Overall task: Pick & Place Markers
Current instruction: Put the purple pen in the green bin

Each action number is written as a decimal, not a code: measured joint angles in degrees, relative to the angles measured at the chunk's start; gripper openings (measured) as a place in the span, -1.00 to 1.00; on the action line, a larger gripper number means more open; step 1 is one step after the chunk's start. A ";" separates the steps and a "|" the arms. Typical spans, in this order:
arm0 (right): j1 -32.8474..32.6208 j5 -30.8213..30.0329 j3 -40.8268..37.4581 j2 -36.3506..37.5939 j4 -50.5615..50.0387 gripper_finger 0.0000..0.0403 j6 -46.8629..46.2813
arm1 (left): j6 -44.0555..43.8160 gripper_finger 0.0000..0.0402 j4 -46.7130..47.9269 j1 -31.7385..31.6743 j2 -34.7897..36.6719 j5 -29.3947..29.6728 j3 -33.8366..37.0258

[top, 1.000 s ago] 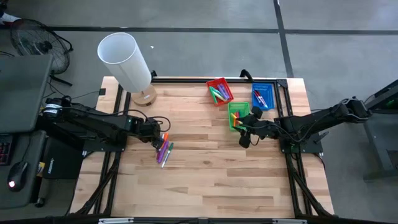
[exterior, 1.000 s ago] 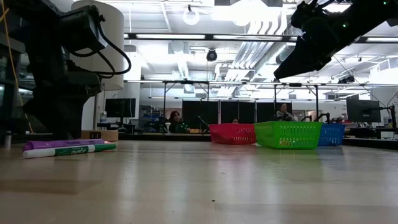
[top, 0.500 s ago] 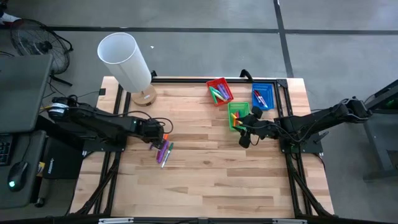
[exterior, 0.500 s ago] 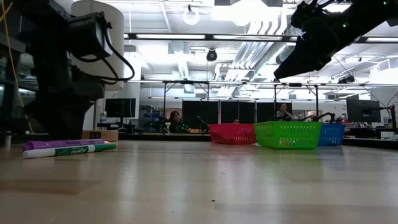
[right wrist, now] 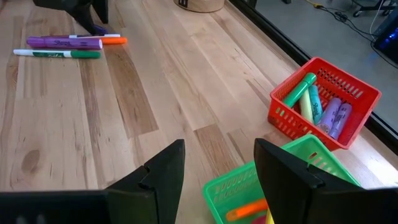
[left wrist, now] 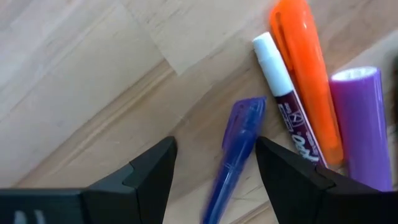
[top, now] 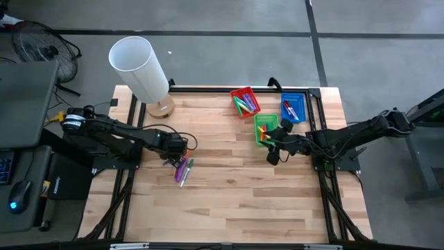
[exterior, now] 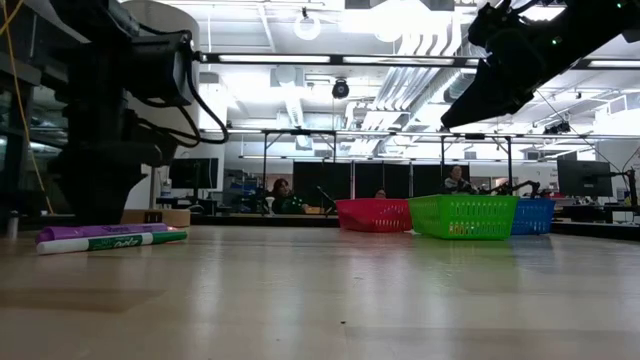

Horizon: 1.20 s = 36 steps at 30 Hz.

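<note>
Left gripper (left wrist: 211, 163), fingers spread apart, low over the wooden table (top: 229, 201) at a small cluster of markers (top: 182, 169). A blue marker (left wrist: 233, 152) lies between the fingers, its lower end cut off; whether either finger touches it cannot be told. Beside it lie a white-capped marker (left wrist: 283, 93) with white script too partial to read, an orange marker (left wrist: 308, 74) and a purple marker (left wrist: 364, 124), the last cropped at the frame edge. The low view shows a green-lettered white marker (exterior: 115, 242), lettering illegible. Right gripper (right wrist: 214, 165), fingers apart and empty, hovers beside the green tray (top: 265, 126); the red tray (right wrist: 323, 102) holds more markers, and the blue tray (top: 293, 106) stands alongside. In the overhead view a white cylinder (top: 139, 67) hides part of the table's far corner.
</note>
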State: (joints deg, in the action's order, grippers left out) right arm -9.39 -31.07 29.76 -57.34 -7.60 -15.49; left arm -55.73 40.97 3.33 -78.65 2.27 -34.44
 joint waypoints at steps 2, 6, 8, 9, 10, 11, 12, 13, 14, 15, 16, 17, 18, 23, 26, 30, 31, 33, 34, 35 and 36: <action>0.00 0.08 0.00 0.00 -0.10 -0.10 -0.08 | 2.20 0.11 0.17 0.00 -0.02 -0.52 0.00; 0.00 1.27 0.00 0.00 -0.08 -0.10 -0.11 | 5.64 0.11 0.94 -0.01 -0.04 -1.89 0.00; 0.00 1.66 0.00 0.00 -0.08 -0.10 -0.11 | 6.88 0.11 1.52 0.00 -0.04 -2.59 0.04; -0.02 1.77 0.00 0.00 -0.08 -0.10 -0.12 | 7.23 0.11 1.89 0.08 -0.06 -2.99 0.04; -0.02 1.90 0.00 0.00 -0.08 -0.10 -0.12 | 7.48 0.11 2.07 0.37 -0.07 -3.23 0.07; -0.02 1.90 0.00 -0.01 -0.08 -0.10 -0.12 | 7.49 0.11 2.15 0.83 -0.07 -3.27 0.10; -0.02 1.91 0.00 0.00 -0.08 -0.10 -0.11 | 7.43 0.11 2.24 1.43 -0.07 -3.26 0.11; -0.02 1.92 0.00 0.00 -0.08 -0.10 -0.12 | 7.20 0.11 2.34 2.17 -0.07 -3.25 0.14; -0.02 1.92 0.00 0.00 -0.08 -0.10 -0.11 | 6.90 0.11 2.53 3.00 -0.09 -3.25 0.15; -0.02 1.92 0.00 0.00 -0.08 -0.10 -0.11 | 6.24 0.11 2.69 3.90 -0.09 -3.20 0.17; -0.02 1.92 0.00 0.00 -0.08 -0.10 -0.11 | 5.61 0.11 2.78 4.92 -0.09 -3.10 0.20; -0.02 1.91 0.00 0.00 -0.08 -0.10 -0.11 | 4.85 0.11 2.95 5.84 -0.09 -2.92 0.22; -0.02 1.90 0.00 0.00 -0.08 -0.10 -0.11 | 4.37 0.11 3.02 6.72 -0.09 -2.50 0.22; -0.02 1.92 0.00 0.00 -0.08 -0.10 -0.13 | 4.63 0.11 3.06 10.01 -0.11 -0.36 0.26; -0.02 1.92 0.00 -0.01 -0.06 -0.10 -0.54 | 6.14 0.10 2.98 10.30 -0.11 0.51 0.26; -0.02 1.93 0.00 0.00 -0.08 -0.10 -0.57 | 6.65 -0.01 2.70 10.28 -0.11 1.38 0.26; -0.02 1.95 0.00 0.00 -0.08 -0.10 -0.57 | 7.10 -0.05 2.58 10.28 -0.11 1.41 0.26; -0.02 2.10 0.00 0.00 -0.08 -0.10 -0.80 | 7.50 -0.16 2.37 10.28 -0.11 1.33 0.26; -0.02 2.10 0.00 -0.02 -0.08 -0.10 -0.98 | 7.50 -0.22 2.26 10.28 -0.11 1.32 0.26; -0.02 2.10 0.00 0.00 -0.07 -0.10 -0.97 | 7.50 -0.28 2.17 10.28 -0.11 1.32 0.24; -0.02 2.10 0.00 0.00 -0.08 -0.10 -0.98 | 7.51 -0.33 2.09 10.28 -0.11 1.32 0.24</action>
State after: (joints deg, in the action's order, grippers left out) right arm -9.41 -28.97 29.76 -57.34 -7.68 -16.47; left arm -48.22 43.06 13.61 -78.76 3.60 -34.20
